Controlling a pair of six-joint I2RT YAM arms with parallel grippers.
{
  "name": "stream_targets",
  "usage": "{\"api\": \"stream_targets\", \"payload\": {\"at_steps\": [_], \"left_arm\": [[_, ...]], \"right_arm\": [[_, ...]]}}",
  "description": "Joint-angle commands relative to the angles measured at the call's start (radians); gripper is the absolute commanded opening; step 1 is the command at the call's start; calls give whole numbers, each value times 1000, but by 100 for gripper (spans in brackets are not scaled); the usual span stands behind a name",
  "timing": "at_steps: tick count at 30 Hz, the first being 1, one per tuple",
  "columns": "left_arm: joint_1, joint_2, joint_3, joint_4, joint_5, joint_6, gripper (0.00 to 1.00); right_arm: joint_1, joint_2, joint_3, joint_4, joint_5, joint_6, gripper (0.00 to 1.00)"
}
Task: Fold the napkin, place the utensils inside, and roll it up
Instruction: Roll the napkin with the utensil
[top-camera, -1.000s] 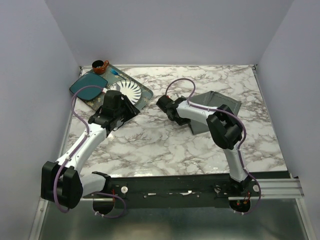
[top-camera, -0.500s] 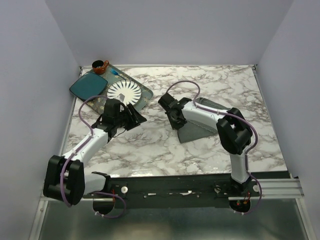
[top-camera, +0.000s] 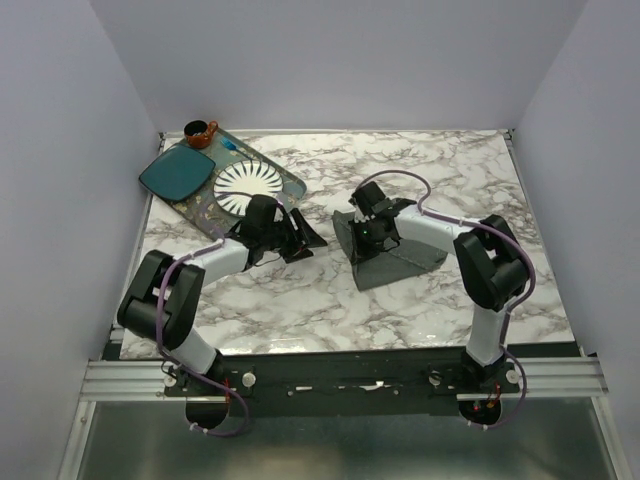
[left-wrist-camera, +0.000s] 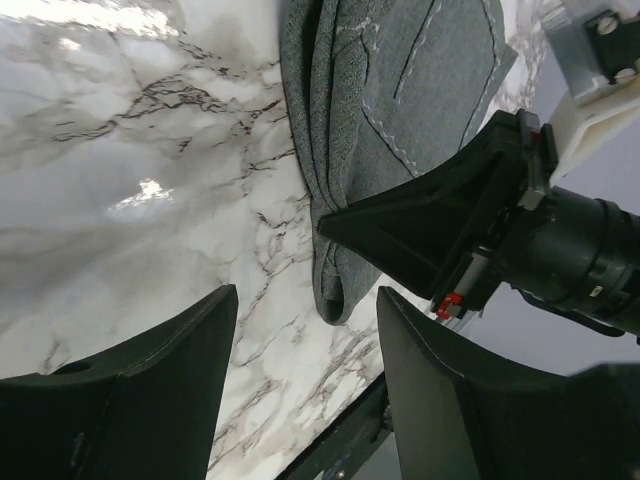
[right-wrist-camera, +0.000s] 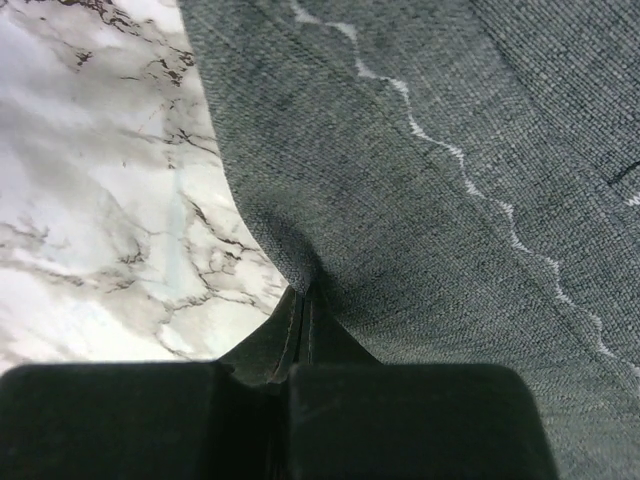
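Observation:
The dark grey napkin (top-camera: 405, 258) lies bunched and partly folded right of the table's centre. My right gripper (top-camera: 356, 235) is shut on its left edge; in the right wrist view the closed tips (right-wrist-camera: 306, 300) pinch a fold of the cloth (right-wrist-camera: 450, 150). My left gripper (top-camera: 308, 240) is open and empty, just left of the napkin and pointing at it. In the left wrist view the napkin (left-wrist-camera: 400, 90) lies ahead of my open left gripper (left-wrist-camera: 305, 390), with the right gripper (left-wrist-camera: 440, 220) on it. I cannot make out the utensils.
A dark tray (top-camera: 288, 185) at the back left holds a white ribbed plate (top-camera: 248, 183) and a teal square plate (top-camera: 175, 172). A small brown cup (top-camera: 200, 132) stands at the tray's far corner. Purple cables run along both arms.
My left arm has swung from the tray rightward to the napkin's left edge. My right gripper has drawn the napkin edge to the left and nearer, bunching the cloth.

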Motion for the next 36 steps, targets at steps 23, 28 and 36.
{"api": "stream_targets", "payload": {"at_steps": [23,28,36], "left_arm": [[-141,382,164,264,-98,-275,64],[-144,430,204,258,-105,-280,64],[-149,474,240,264,-122,-258,47]], "right_arm": [[-163,-91,-173,232,-364,12,1],[-171,-100,-178,239,-367,9,1],[-177,-89,-176,242,-377,-3,0]]}}
